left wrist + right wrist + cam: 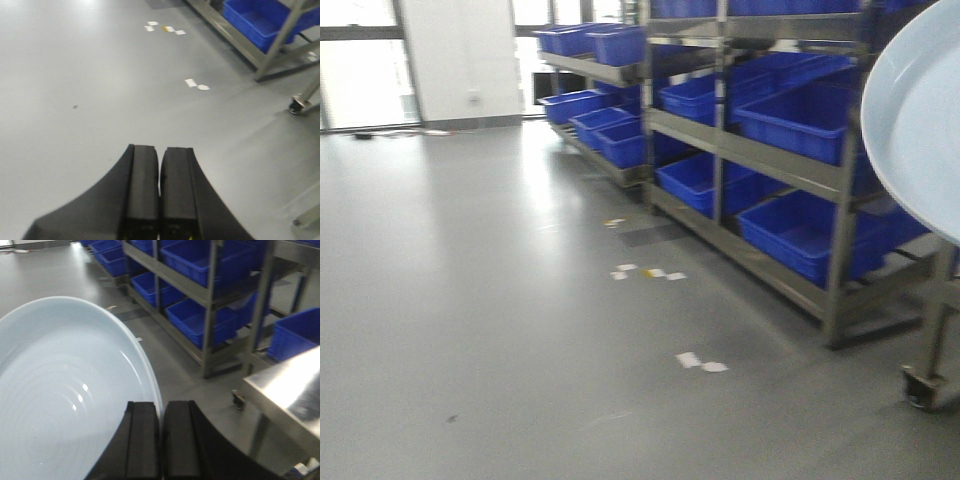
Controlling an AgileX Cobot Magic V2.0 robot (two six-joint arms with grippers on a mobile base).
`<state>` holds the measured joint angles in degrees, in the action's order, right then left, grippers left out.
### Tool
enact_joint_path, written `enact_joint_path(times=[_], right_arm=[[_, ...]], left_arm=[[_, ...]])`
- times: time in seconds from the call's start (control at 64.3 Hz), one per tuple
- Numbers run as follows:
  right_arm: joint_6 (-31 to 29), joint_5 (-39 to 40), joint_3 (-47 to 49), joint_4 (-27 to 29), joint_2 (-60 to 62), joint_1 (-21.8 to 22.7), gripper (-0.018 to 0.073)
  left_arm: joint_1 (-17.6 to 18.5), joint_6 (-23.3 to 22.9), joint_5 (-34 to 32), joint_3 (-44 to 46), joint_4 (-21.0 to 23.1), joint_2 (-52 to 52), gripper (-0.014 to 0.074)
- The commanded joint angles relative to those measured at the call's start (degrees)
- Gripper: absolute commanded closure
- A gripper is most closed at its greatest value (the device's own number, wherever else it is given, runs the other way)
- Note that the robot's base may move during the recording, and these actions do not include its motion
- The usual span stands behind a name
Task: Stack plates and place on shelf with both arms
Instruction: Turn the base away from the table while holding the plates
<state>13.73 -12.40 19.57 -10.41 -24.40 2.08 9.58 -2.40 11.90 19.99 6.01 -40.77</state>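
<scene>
Starting at the right gripper (161,407): clamped on the rim of a plate (65,390), jaws nearly together with only the thin edge pinched in the slot. Pale bluish-white, glossy, faint rings in the well, spreading out left of the gripper and filling most of the left half of that wrist view. Held up in the air, well above the floor (165,355). Same plate (920,130) also poking into the front view as a big curved slice at the right edge, tilted, in front of the racks (840,250). Can't tell whether just one plate there or two stacked. Over to the left gripper (160,152): jaws pressed flat together, nothing between them, pointing out over plain grey floor. Further out, a few white paper scraps (196,84) lying on the floor, plus a yellow bit (165,28) among the far ones. Beyond those, steel racks loaded with blue crates (800,120) on several levels, running back toward bright windows (360,60). At the right of the right wrist view, a shiny steel table (285,385) on legs, apart from the plate. In the front view, a caster (920,388) at the foot of a leg just below the plate. Kinda blurry all round, so no finer detail than that.
</scene>
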Motion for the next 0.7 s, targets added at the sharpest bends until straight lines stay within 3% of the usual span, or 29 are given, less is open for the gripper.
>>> enact_joint_path(times=[0.0,0.684], right_arm=[[-0.1,6.3,1.8,-0.3,0.0,0.4,0.0503],[-0.1,6.3,1.8,-0.3,0.0,0.4,0.0503]], left_arm=[[0.4,-0.4,-4.2,1.6,0.5,0.3,0.0514],[0.4,-0.4,-4.1,1.6,0.5,0.3,0.0514]])
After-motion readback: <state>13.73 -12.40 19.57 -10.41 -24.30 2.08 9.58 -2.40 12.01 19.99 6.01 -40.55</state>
